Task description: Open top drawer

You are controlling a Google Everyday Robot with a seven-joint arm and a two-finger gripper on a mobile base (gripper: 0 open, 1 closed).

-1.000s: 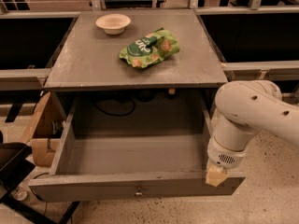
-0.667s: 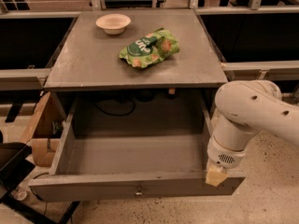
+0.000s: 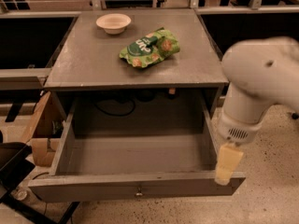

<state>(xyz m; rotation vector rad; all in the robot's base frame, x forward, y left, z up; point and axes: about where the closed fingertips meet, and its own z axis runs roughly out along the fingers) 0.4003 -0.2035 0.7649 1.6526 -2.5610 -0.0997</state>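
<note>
The top drawer (image 3: 93, 185) of the grey cabinet stands pulled far out. Its deep grey box is empty inside, and a small round metal knob (image 3: 138, 191) sits at the centre of its front panel. My gripper (image 3: 228, 164) hangs from the white arm (image 3: 261, 73) at the drawer's right front corner, its yellowish tip just above the top edge of the front panel. It holds nothing that I can see.
On the cabinet top (image 3: 84, 59) lie a white bowl (image 3: 113, 23) at the back and a green snack bag (image 3: 149, 48) in the middle. Cardboard (image 3: 42, 129) and a dark object (image 3: 11, 167) stand on the floor at the left. Black cables (image 3: 117, 108) hang behind the drawer.
The white arm has risen and swung a little to the right, and is blurred by motion. The drawer stays pulled out as before.
</note>
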